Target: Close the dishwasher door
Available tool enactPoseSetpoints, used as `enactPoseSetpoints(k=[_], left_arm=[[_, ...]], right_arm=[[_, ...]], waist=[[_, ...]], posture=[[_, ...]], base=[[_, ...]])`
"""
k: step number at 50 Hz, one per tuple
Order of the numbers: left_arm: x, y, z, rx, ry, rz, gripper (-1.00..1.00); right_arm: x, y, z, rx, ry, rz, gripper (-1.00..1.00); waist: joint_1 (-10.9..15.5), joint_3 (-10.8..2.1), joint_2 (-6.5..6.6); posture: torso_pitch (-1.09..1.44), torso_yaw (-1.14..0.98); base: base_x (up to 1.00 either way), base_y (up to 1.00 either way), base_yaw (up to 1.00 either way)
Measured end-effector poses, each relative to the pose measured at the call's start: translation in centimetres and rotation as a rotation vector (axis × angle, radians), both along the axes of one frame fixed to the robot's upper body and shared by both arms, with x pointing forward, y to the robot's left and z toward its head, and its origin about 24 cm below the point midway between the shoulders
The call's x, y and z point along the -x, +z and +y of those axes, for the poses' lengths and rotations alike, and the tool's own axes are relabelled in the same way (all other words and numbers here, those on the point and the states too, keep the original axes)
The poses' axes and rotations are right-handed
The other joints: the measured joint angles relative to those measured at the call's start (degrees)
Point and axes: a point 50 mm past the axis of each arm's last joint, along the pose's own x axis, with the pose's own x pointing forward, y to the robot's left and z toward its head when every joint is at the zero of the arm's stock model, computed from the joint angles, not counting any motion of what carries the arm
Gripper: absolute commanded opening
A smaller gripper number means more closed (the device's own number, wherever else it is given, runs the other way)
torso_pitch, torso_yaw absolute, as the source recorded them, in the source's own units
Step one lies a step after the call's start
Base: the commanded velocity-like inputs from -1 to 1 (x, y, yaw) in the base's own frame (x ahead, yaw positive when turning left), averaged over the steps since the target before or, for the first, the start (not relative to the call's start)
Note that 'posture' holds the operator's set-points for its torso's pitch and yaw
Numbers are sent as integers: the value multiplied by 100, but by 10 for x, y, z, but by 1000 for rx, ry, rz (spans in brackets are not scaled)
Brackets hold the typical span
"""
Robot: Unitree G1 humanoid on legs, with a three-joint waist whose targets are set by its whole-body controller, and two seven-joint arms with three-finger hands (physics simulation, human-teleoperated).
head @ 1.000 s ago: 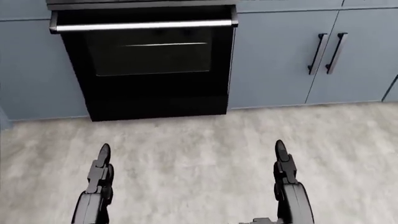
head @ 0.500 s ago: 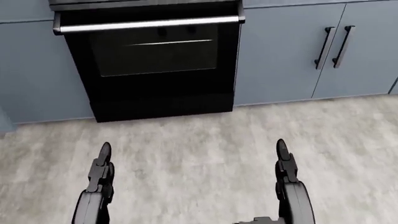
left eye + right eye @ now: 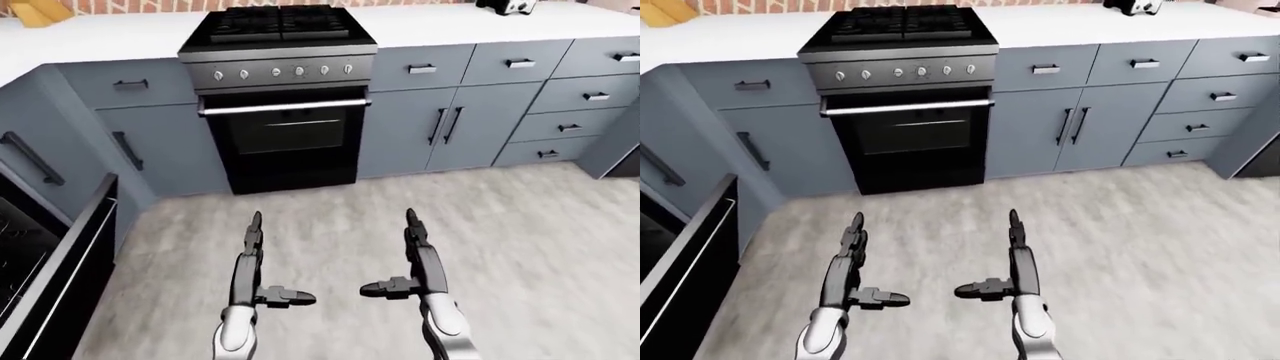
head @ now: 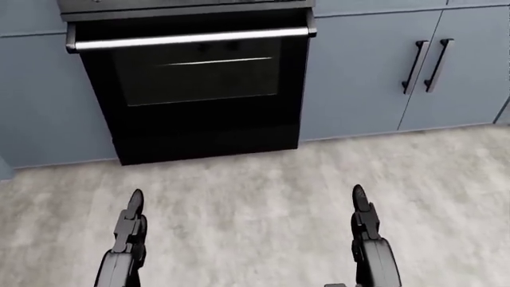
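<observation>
Eye views only — open dishwasher door

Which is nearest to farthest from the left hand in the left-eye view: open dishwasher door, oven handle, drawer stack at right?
1. dishwasher door: hanging open at the view's left edge, beside the left hand.
2. oven handle: the silver bar above the hand, across the floor.
3. drawer stack: at the view's far right, past the right hand.
</observation>
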Motion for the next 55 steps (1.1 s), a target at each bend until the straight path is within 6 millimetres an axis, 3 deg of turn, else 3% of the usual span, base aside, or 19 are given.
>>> enactPoseSetpoints(k=[2,4,7,9,14,23,25,27,29,33,36,37,40,43,45,55], left_arm=[[-1,2,1,-1,1,-7,100],[-2,5,1,-1,3,-27,100],[-3,8,1,0,2,-42,100],[-3,8,0,0,1,-43,100],[1,1,12,-15,43,-7,100],[-2,6,4,-6,15,-33,100],[-1,3,0,0,3,-20,100],[1,0,-1,-1,-5,-1,100],[1,0,0,-3,-2,-3,100],[-2,7,1,-2,2,-36,100],[-2,8,0,-3,0,-45,100],[-2,7,4,-13,7,-39,100],[2,0,11,-17,38,-5,100],[1,1,9,-15,36,-9,100],[-1,4,6,-12,24,-25,100],[1,2,5,-15,17,-10,100]], right_arm=[[-1,2,0,2,-1,-9,100],[-3,7,1,2,3,-31,100],[-3,9,2,2,8,-43,100],[-4,9,3,2,10,-43,100],[-2,5,14,-15,51,-13,100],[-6,12,8,-3,30,-51,100],[-4,8,4,3,17,-33,100],[-1,3,2,5,6,-6,100],[-1,3,2,6,6,-6,100],[-4,9,3,6,12,-35,100],[-4,11,4,4,16,-45,100],[-4,10,8,-6,23,-42,100],[-1,4,14,-13,51,-10,100],[-1,5,11,-7,43,-11,100],[-3,8,8,-2,28,-25,100],[-1,7,9,-11,32,-27,100]], waist=[[-4,-19,42],[-4,12,177],[-16,36,422],[-3,-5,678],[128,1,545],[29,35,-102],[-37,51,-3],[-52,-2,-40],[-44,-26,15],[-43,36,356],[-5,-20,754],[34,19,675],[102,19,623],[101,16,416],[100,57,344],[164,-45,292]], posture=[[0,0],[0,0],[0,0],[0,0],[0,0],[0,0],[0,0],[0,0],[0,0],[0,0],[0,0],[0,0],[0,0],[0,0],[0,0],[0,0]], base=[[0,30,0],[0,32,0],[0,35,0],[0,36,0],[0,36,0],[0,36,0],[0,36,0],[0,36,0],[0,36,0],[0,36,0],[0,36,0],[0,36,0],[0,36,0],[0,24,0],[0,0,0],[0,0,18]])
